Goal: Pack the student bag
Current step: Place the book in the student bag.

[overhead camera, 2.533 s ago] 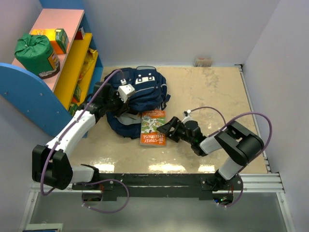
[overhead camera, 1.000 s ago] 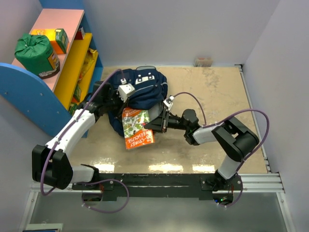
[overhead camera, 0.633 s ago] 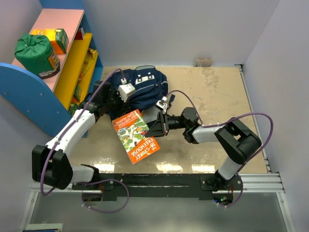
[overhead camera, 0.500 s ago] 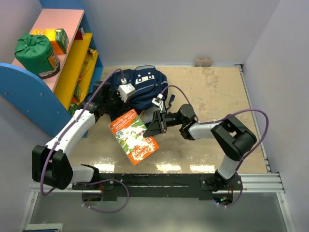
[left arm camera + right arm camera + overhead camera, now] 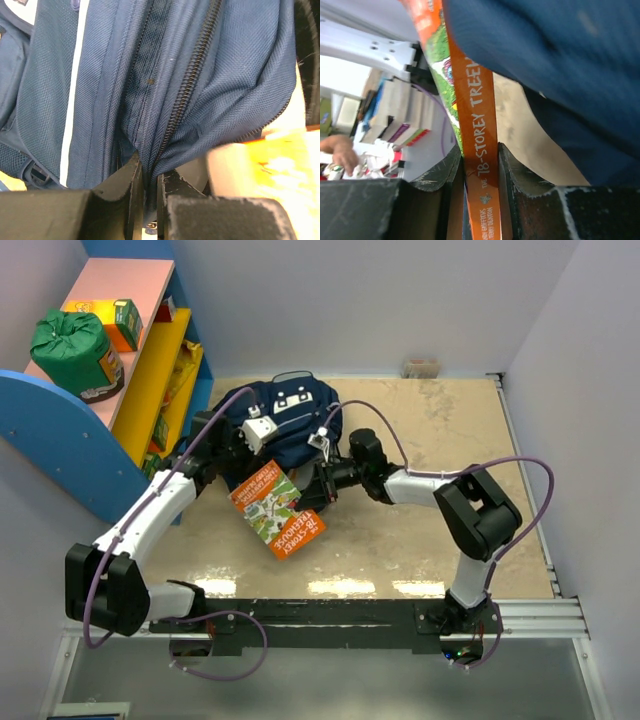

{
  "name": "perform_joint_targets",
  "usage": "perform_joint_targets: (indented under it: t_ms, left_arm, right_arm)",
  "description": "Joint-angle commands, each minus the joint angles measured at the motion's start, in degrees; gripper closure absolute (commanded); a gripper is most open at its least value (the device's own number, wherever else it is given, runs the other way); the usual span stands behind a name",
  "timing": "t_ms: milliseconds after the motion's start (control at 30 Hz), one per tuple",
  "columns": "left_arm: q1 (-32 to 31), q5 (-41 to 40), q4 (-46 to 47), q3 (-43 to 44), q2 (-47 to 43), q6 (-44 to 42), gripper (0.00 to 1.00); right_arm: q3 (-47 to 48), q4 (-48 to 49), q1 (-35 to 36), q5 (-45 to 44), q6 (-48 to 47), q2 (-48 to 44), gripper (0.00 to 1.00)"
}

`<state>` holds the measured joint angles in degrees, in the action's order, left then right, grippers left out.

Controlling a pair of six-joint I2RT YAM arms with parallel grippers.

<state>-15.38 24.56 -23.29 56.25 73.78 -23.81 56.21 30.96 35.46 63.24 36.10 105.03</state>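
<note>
Beige surface [image 5: 440, 440], packing apparently just begun: nearest the arms, the book [image 5: 280, 512] is not yet inside, its spine clamped in the right fingers [image 5: 442, 175]. Beyond, the left fingers [image 5: 122, 182], nearly closed, pinch the zip edge of the bag [image 5: 290, 420], which lies far-left beside the shelf [image 5: 150, 350], mouth towards the arms, long axis near-left to far-right.

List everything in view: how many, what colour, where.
table: one, beige, under everything.
shelf unit: one, blue, pink, yellow, left of table.
student bag: one, navy blue, table's far left.
book: one, orange and green, tilted at the bag's near edge.
green sack: one, green, atop the shelf unit.
box: one, yellow and green, beside the sack.
small item: one, tan, by back wall; unidentifiable.
left gripper: one, black, shut on the bag's fabric.
right gripper: one, black, shut on the book's spine.
</note>
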Motion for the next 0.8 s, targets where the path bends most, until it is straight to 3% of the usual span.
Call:
perform_joint_targets:
  t_ms: [0, 300, 500, 767]
  left_arm:
    - [-0.71, 7.17, 4.66, 1.76, -4.26, 1.84, 1.0]
    - [-0.71, 6.64, 3.69, 2.46, -5.22, 1.14, 1.0]
    - [-0.71, 9.37, 1.06, 3.87, -5.22, 0.17, 1.0]
    - [-0.71, 15.87, -7.46, 5.45, -5.66, -8.96, 1.0]
  right_arm:
    - [-3.55, -15.32, -2.33, -14.11, -2.8, 0.62, 1.0]
    - [-11.47, -4.26, -4.44, -16.57, 3.62, -6.06, 1.0]
    - [-5.68, 1.72, -4.7, -13.34, 7.14, -0.98, 1.0]
    - [5.75, 0.07, -7.68, -9.54, 10.91, 6.94, 1.0]
